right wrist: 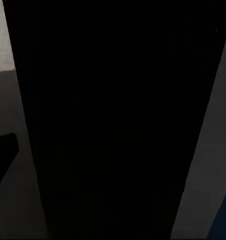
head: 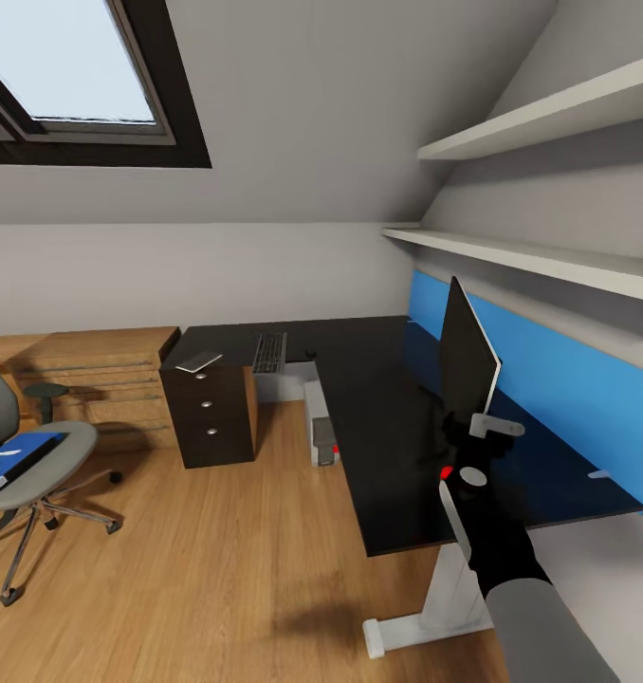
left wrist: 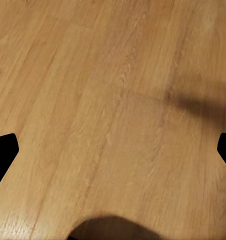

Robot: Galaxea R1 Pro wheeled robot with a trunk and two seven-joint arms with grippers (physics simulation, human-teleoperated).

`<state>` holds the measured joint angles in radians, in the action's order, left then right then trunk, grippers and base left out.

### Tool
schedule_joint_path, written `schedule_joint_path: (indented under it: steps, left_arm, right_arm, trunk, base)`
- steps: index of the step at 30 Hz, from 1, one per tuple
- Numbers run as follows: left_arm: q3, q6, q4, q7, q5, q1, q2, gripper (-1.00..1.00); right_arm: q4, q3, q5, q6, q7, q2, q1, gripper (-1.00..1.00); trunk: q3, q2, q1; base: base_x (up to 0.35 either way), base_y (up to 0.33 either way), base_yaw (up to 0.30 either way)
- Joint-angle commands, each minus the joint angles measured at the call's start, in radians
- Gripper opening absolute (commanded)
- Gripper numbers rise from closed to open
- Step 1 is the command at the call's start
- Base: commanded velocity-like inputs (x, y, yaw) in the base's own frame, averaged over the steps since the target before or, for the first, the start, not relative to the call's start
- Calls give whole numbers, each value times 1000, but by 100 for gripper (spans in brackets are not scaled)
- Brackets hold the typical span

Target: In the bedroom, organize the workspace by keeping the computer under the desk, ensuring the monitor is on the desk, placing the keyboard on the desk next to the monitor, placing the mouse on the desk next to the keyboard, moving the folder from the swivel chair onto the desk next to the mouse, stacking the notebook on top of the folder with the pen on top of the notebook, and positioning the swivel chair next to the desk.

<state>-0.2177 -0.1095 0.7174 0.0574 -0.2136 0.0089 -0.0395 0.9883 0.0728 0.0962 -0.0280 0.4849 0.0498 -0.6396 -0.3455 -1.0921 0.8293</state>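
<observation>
The monitor stands edge-on on the right wing of the black desk. My right gripper is at its lower corner, near the red dot; in the right wrist view one finger sits far out beside the black screen, so the jaws look open. The keyboard lies on the desk's back wing, a small dark object beside it. The computer stands under the desk. The blue folder lies on the swivel chair. My left gripper hangs open over bare floor.
A flat grey item lies on the dark drawer unit. A low oak chest stands behind the chair. Two wall shelves overhang the desk's right side. Open wooden floor lies between chair and desk.
</observation>
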Motion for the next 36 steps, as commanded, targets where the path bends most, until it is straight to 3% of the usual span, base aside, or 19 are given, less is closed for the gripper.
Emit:
schedule_joint_path:
  steps: [1,12,20,24,36]
  left_arm:
    - [0,-1,2,1,-9,0,0,100]
    - [0,-1,2,1,-9,0,0,100]
    - [-1,-1,2,1,-10,0,-2,100]
    - [-2,-1,2,1,-10,0,-2,100]
    - [-2,-1,2,1,-10,0,-3,100]
  right_arm:
    - [-4,3,10,7,-1,1,-1,100]
    - [-35,4,9,60,-13,0,31,100]
    - [-161,4,9,262,-15,-2,42,100]
    - [-223,4,10,323,-20,-3,43,100]
    - [-253,5,9,343,-18,-4,44,100]
  trunk:
    - [-1,-1,0]
    - [-1,-1,0]
    - [-1,-1,0]
    - [-1,-1,0]
    - [-1,-1,0]
  base:
    - [0,0,0]
    - [0,0,0]
    - [0,0,0]
    - [0,0,0]
    - [0,0,0]
